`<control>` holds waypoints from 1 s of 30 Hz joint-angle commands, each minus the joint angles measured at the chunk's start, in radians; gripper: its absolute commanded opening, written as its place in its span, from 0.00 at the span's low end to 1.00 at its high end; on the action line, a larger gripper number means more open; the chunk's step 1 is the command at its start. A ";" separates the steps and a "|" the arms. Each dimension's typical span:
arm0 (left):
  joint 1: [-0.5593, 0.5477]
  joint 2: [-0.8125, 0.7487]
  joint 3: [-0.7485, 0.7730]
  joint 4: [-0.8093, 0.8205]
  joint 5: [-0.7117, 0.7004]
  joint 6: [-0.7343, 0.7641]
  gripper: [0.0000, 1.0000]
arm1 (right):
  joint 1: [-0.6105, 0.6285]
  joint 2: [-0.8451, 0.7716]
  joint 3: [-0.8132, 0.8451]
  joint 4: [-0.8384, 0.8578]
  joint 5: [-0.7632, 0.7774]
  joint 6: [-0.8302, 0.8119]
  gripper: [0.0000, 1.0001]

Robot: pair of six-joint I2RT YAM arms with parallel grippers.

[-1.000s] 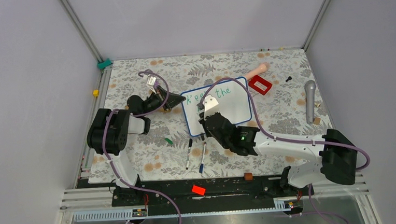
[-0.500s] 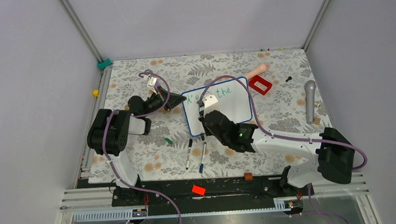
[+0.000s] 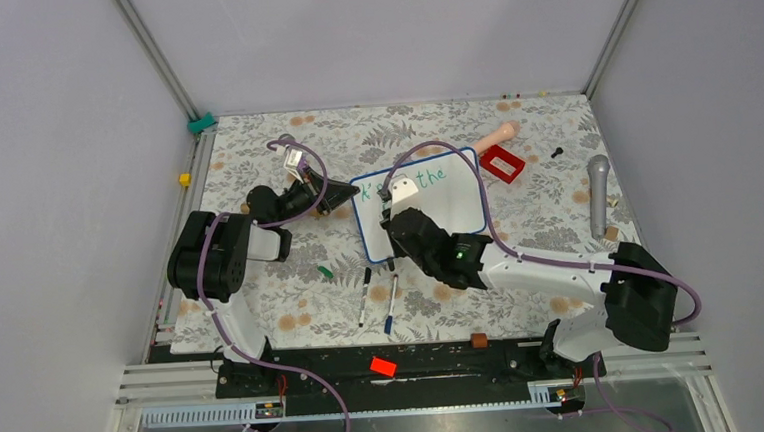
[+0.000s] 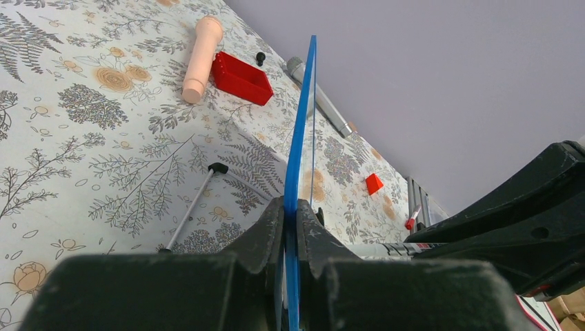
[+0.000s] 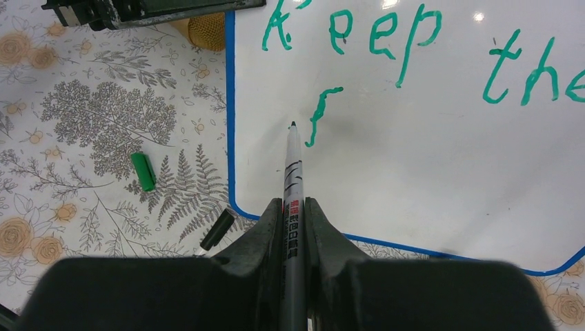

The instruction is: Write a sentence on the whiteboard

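Floral cloth (image 3: 264, 313) covers the work surface.

Upper right, top view:
- peach cylinder (image 3: 496, 136), one end just beside a red open tray (image 3: 502, 164)
- small black knob (image 3: 557, 151) further right
- grey microphone (image 3: 599, 195) near the right edge, with a tan block (image 3: 611, 232) just below it

Lower centre:
- green cap (image 3: 325, 273)
- two pens (image 3: 363, 295) lying side by side, not touching

Left edge:
- yellow cube (image 3: 184, 178)
- teal clip (image 3: 201, 122) at the upper-left corner

Bottom rail:
- red tag (image 3: 382, 366)
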 commanded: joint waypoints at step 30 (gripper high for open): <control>-0.010 0.012 0.025 0.044 0.036 0.031 0.00 | -0.020 0.079 0.116 -0.056 0.037 0.004 0.00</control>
